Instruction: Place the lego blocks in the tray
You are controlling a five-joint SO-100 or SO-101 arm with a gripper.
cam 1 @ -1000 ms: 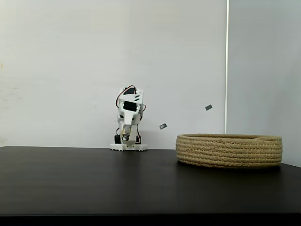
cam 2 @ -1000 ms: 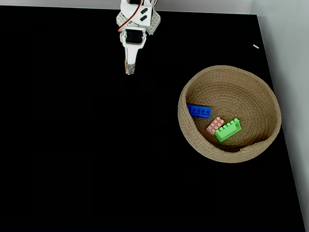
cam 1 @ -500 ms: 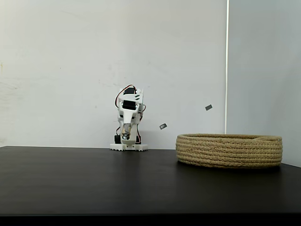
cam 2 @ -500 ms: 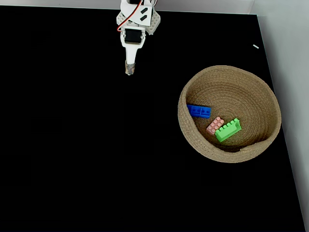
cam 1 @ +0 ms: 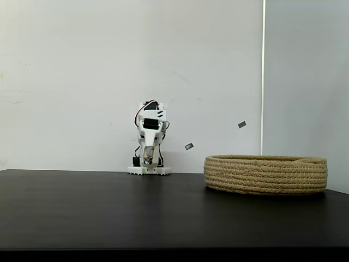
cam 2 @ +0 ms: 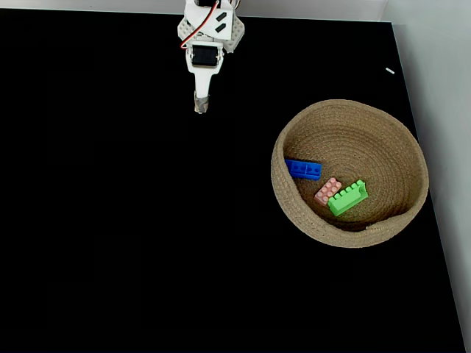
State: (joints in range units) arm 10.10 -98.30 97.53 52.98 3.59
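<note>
Arm folded at its base, end effector (cam 2: 201,107) pointing down.

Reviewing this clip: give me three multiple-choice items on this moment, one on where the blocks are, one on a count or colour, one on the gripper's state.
1. Where do the lego blocks lie?
A. Inside the tray
B. On the table beside the arm
C. In the gripper

2. How many blocks are there, and in which colours?
A. Two: red, yellow
B. Three: blue, pink, green
C. Four, all blue

3. What is the gripper doing?
A. Gripping a block above the tray
B. Pressing on the tray rim
C. Holding nothing, close to the arm's base

Answers:
1 A: the blue block, pink block and green block all rest within the tray.
2 B: those three colours show in the fixed view from above.
3 C: the gripper hangs over the bare table, far from the tray, with no block between its fingers.
</note>
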